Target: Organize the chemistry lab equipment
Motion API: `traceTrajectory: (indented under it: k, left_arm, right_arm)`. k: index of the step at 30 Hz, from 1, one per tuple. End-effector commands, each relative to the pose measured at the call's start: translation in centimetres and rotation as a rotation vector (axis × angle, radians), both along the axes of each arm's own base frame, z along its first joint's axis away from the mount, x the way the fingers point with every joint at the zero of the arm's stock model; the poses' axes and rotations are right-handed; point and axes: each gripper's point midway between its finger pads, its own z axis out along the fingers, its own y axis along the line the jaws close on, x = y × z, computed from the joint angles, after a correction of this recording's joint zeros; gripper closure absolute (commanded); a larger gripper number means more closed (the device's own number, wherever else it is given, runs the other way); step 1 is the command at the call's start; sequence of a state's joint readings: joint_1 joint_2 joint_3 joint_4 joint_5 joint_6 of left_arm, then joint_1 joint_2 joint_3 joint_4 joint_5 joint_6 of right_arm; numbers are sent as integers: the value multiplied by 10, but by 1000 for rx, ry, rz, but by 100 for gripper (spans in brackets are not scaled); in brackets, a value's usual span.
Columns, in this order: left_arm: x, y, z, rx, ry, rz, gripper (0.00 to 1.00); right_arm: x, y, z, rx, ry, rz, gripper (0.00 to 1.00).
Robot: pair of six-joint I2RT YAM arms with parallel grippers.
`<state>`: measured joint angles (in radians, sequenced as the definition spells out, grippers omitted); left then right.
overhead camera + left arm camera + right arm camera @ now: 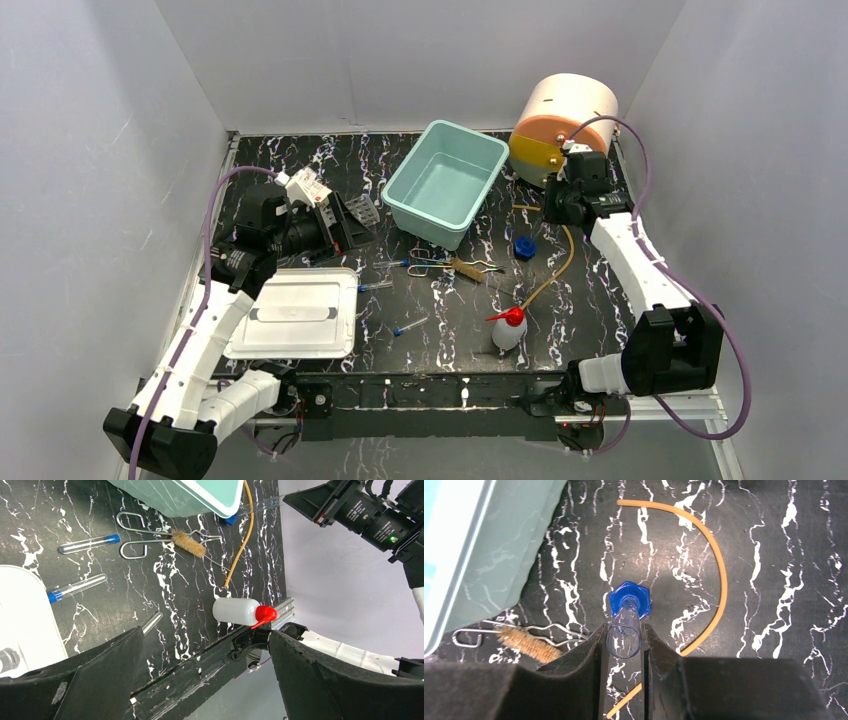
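Top external view: black surface veined in white, boxed in by plain pale walls on the left, back and right, with a dark metal rail along the bottom edge carrying both arm bases. Upper middle of the frame: mint-green bin, open side up, set at a slant. Upper right corner: cream and orange drum against the back wall. Lower left: white tray, lying flat. Centre: metal tongs lying flat, crossed by a tan bristle brush. Just left of and below them: thin blue-capped tubes, scattered singly, apart from the grey tube rack in the upper left. Lower centre, near the rail: white red-nozzled wash bottle, upright. From right of the bin, tan rubber tubing curving down to just beside the bottle. By the rack, left claw hovering, spread wide, gripping nothing. Right wrist view: right claw pinching a clear cylinder from both sides, fingers pressed to its wall. At the cylinder's far end: blue hexagonal base, down on the surface, inside the arc of the tubing and right of the bin.
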<state>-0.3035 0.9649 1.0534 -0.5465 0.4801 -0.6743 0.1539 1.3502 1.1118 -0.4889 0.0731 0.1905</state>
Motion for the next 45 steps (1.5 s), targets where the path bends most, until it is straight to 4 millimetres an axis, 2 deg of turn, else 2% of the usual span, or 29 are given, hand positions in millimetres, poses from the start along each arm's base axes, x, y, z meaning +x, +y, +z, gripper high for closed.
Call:
traceTrajectory:
  k: [1,5,11,16,19,21,23,27,29,34,41,42,44,45]
  left_arm:
    - [-9,-9,15,-55,-27,-61,5]
    - [-6,-15,26,-84,-46,-77,6]
    - [9,-26,44,-101,-106,-101,11]
    - [16,-46,63,-79,-201,-166,14]
    - [15,-71,69,-76,-236,-226,14]
    - [15,-89,66,-58,-237,-254,12]
    - [19,-100,61,-36,-234,-261,5]
    - [28,-111,54,-12,-235,-289,5]
    - [26,-118,47,-6,-226,-326,6]
    - [7,-138,28,0,-191,-449,25]
    - [-20,-156,8,15,-165,-580,43]
    - [-22,-157,5,18,-162,-598,47]
    - [-25,-156,-2,31,-163,-612,61]
    - [-25,-154,-5,43,-169,-608,64]
  right_arm:
    - [4,27,44,111,-72,91,80]
    - [-17,59,84,284,-87,207,79]
    - [-45,80,134,425,-104,285,78]
    - [-71,104,158,594,-87,372,79]
    - [-83,117,167,687,-87,419,79]
    - [-88,126,168,742,-69,447,79]
    - [-90,134,162,761,-50,463,79]
    - [-98,149,151,787,-18,490,79]
    - [-103,157,149,812,-4,511,80]
    - [-114,174,142,831,34,546,79]
    - [-123,185,142,859,63,598,79]
    - [-124,186,143,862,64,606,79]
    - [-125,187,145,863,62,619,80]
    - [-126,187,146,865,63,624,79]
